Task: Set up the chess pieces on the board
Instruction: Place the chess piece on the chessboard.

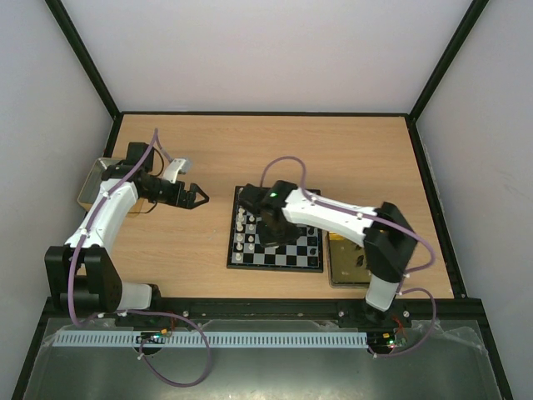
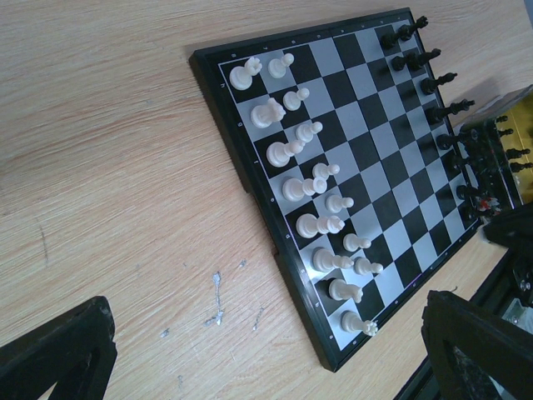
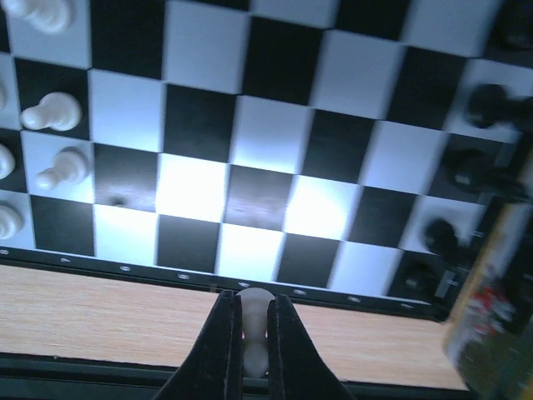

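- The board (image 1: pixel 291 255) was seen lying flat on the wooden table (image 1: pixel 350 158), just right of the middle in the top view; its thin black frame was set roughly square to the table's edges.
- The white chess pieces (image 2: pixel 293 188) were ranged in two files along the board's 9 o'clock side; the black chess pieces (image 2: pixel 437 83) were ranged along its 3 o'clock side, with several of them blurred in the right wrist view.
- The right gripper (image 3: pixel 252 302) was held over the board's near half in the top view; its jaws were drawn narrow and clamped on a white piece (image 3: pixel 253 350) — which kind could not be told.
- The left gripper (image 1: pixel 198 197) was held at 9 o'clock of the board, apart from it, over bare wood; its jaws were spread wide and nothing was held between them.
- A gold tin (image 1: pixel 343 265) was placed just beside the board at its 4 o'clock; it was partly covered by the right arm (image 1: pixel 333 215).
- A metal tray (image 1: pixel 90 185) was seen farther out at 9 o'clock, near the table's left edge — well apart from the board.
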Available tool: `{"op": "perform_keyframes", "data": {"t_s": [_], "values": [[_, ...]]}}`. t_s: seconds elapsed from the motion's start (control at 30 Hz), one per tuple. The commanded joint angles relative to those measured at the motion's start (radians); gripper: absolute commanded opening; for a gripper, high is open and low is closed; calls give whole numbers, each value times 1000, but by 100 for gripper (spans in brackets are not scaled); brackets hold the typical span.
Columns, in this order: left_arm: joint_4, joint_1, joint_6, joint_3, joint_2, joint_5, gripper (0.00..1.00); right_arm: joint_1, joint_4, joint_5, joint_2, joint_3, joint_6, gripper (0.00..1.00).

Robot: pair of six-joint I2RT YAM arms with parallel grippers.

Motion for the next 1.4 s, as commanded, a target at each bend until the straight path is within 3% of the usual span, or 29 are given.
{"op": "perform_keyframes", "data": {"t_s": [0.0,0.33,1.37], "values": [[4,-6,-7,-10,-6,-6,100,63,10,-7,121,146,-94,3],[6,-8,-9,-17,-19,-10,100,80,50,-104,248,179,-188,6],[10,-9,-10,-18,-11,-21,100,95,95,-163,306,199,-237,11]]}}
